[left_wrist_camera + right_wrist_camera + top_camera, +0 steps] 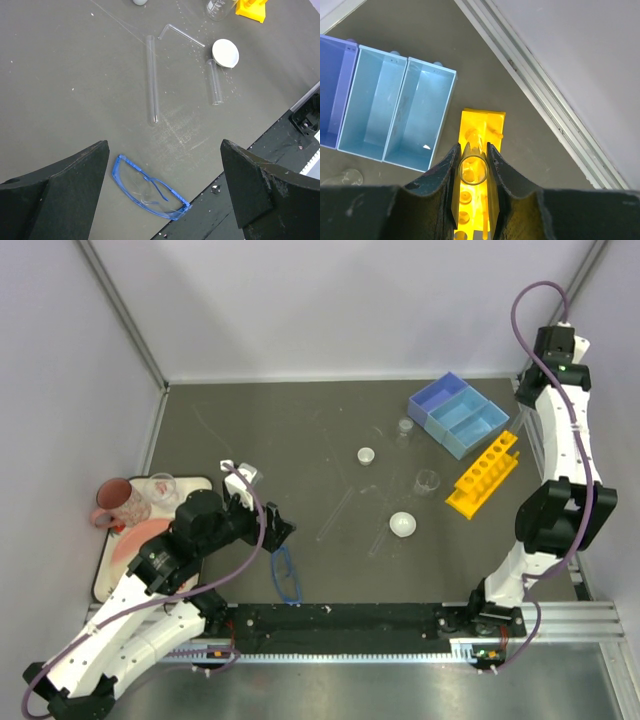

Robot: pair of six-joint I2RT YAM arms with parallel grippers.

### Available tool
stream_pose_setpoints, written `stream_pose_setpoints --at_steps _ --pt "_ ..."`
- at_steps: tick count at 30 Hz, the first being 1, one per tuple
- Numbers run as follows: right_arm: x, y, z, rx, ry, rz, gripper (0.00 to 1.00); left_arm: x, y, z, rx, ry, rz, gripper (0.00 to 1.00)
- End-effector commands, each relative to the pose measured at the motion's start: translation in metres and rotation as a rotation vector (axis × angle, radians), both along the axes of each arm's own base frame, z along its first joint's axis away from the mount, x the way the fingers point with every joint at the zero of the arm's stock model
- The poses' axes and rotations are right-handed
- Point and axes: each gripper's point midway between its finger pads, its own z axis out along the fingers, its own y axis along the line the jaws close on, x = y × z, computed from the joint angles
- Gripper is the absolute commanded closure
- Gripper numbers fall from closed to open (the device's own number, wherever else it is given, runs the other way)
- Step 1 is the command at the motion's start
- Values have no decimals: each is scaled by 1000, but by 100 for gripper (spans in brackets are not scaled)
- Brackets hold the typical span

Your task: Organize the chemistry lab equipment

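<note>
Tube (472,170) gripped, rack (481,125) beside tray (408,107), mug (113,502) far left

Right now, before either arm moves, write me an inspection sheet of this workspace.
Surface: dark table, scuffed and scratched.
Job's things: blue tray and yellow rack side by side, far right; a beaker by the tray, a second beaker by the rack; a white dish and a second white dish mid-table; long tube and short tube lying flat; goggles at the near edge.
Clutter: mug, clear cup and pink plate on a white board, left.
Claws: left claw open, empty, near the goggles; right claw shut on a clear tube above the rack.
Cables: a purple cable loops along each arm.
Surroundings: white walls, metal frame posts.
</note>
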Motion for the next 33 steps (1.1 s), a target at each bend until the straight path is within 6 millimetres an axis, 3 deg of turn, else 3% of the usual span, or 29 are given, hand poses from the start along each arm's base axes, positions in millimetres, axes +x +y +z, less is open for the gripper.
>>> stream_pose_setpoints --at_steps 1,14,33 --pt "15 -3 13 7 -70 3 98 3 -3 4 -10 -35 -14 1" --pt "10 -5 -9 -22 -24 -28 95 1 0 5 -15 -44 -6 1" --pt "-3 -4 -58 -15 4 -94 95 -3 2 8 -34 -62 -12 1"
